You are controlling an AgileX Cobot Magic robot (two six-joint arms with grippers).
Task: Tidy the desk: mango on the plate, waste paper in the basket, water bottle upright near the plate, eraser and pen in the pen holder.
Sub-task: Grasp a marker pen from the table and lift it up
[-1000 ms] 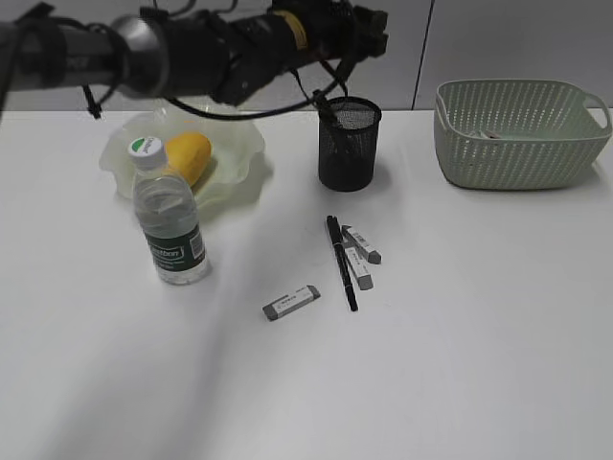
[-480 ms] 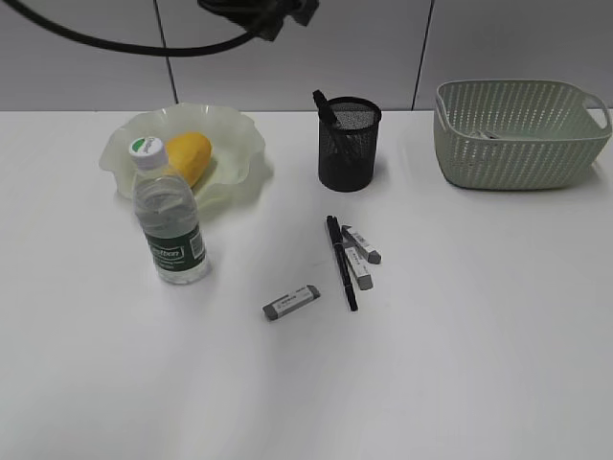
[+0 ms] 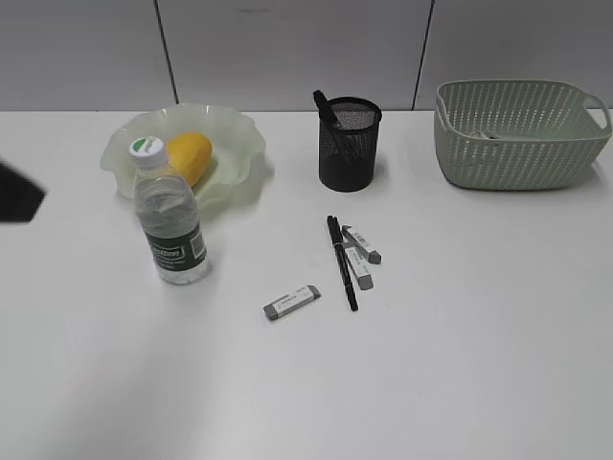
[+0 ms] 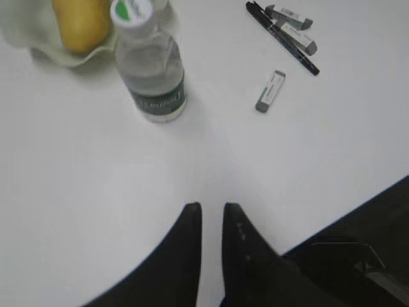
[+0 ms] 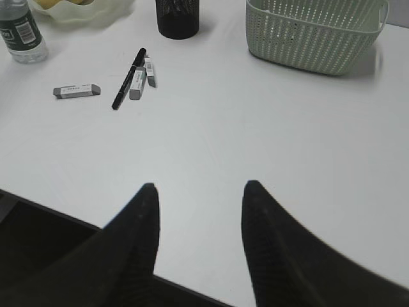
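The mango (image 3: 189, 153) lies in the ruffled green plate (image 3: 241, 144). The water bottle (image 3: 170, 225) stands upright in front of the plate. The black mesh pen holder (image 3: 349, 144) has a dark pen (image 3: 324, 103) sticking out. Another pen (image 3: 342, 261) lies on the desk (image 3: 460, 316) beside two erasers (image 3: 360, 257); a third eraser (image 3: 291, 302) lies apart. A bit of waste paper (image 3: 490, 134) shows inside the basket (image 3: 517, 144). My left gripper (image 4: 212, 208) is nearly closed and empty, near the desk's front edge. My right gripper (image 5: 199, 188) is open and empty.
A dark piece of the left arm (image 3: 17, 192) shows at the left edge of the exterior view. The desk's front edge (image 5: 57, 211) runs below my right gripper. The bottle (image 4: 151, 70) and the lone eraser (image 4: 270, 91) lie ahead of my left gripper.
The left arm has pulled away from above the pen holder and out of the top of the view; now only a dark piece shows at the left edge. The objects have not moved.
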